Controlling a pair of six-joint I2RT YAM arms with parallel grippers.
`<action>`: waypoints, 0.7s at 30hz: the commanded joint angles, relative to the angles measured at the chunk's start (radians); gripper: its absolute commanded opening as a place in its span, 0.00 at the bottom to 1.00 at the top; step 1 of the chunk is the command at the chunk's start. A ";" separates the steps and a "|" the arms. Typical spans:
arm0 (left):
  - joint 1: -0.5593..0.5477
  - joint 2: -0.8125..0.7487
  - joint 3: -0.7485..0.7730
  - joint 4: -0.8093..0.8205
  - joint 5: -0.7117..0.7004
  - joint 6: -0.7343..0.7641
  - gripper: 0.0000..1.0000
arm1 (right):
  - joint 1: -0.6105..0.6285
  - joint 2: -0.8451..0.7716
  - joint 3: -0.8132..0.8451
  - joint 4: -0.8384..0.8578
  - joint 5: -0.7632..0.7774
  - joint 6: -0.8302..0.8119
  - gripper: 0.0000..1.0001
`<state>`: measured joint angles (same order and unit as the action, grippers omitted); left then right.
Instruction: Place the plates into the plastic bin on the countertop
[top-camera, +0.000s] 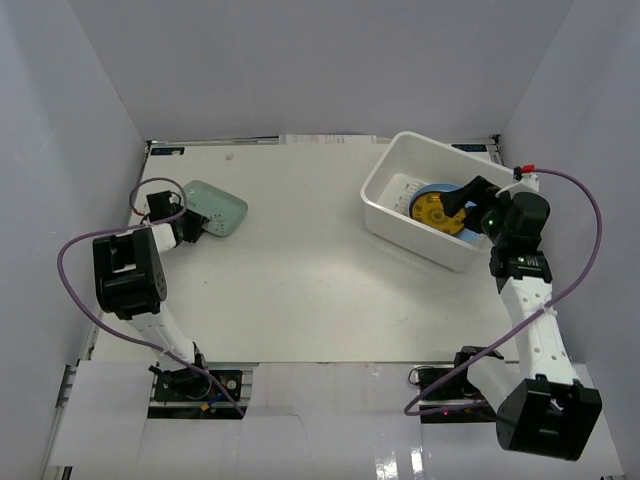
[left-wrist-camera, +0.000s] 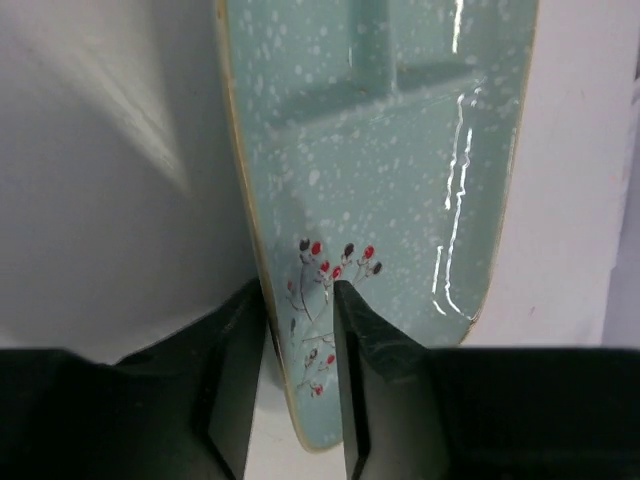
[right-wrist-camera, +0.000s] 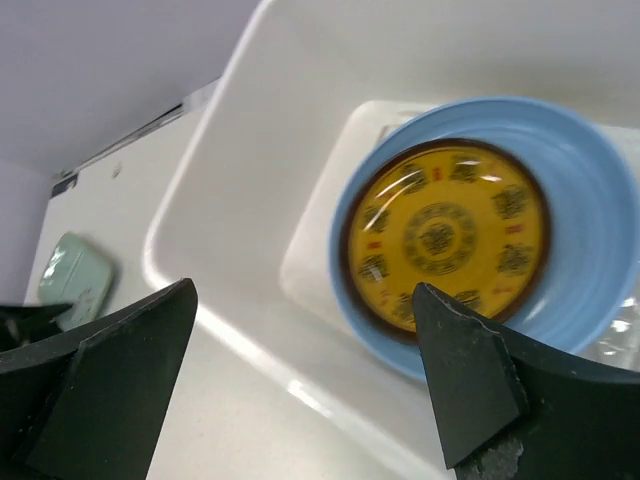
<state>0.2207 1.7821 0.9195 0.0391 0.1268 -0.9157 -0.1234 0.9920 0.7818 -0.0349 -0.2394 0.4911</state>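
Note:
A mint-green oblong plate (top-camera: 220, 205) lies at the far left of the countertop (top-camera: 300, 270). My left gripper (top-camera: 192, 228) is at its near end. In the left wrist view the plate (left-wrist-camera: 400, 150) has its rim between the two fingers, and my left gripper (left-wrist-camera: 300, 300) is closing on it. The white plastic bin (top-camera: 385, 180) stands at the far right. Inside it a gold-patterned plate (right-wrist-camera: 445, 235) rests on a light blue plate (right-wrist-camera: 590, 250). My right gripper (right-wrist-camera: 305, 300) hangs wide open and empty over the plates in the bin.
White enclosure walls rise close on the left, right and back. The right arm's purple cable (top-camera: 590, 230) loops beside the bin. The mint plate (right-wrist-camera: 75, 280) shows small in the far left of the right wrist view.

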 joint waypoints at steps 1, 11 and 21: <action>-0.001 0.077 0.025 -0.016 0.054 -0.031 0.40 | 0.098 -0.075 -0.056 0.023 -0.061 0.024 0.94; -0.003 -0.076 -0.067 0.036 0.118 -0.005 0.00 | 0.565 -0.030 -0.029 0.102 0.040 0.041 0.95; -0.086 -0.495 -0.200 0.056 0.454 0.031 0.00 | 0.762 0.240 0.243 -0.043 0.032 -0.112 0.91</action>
<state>0.1707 1.4567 0.7128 -0.0029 0.3725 -0.9043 0.6308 1.2007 0.9554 -0.0307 -0.2127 0.4515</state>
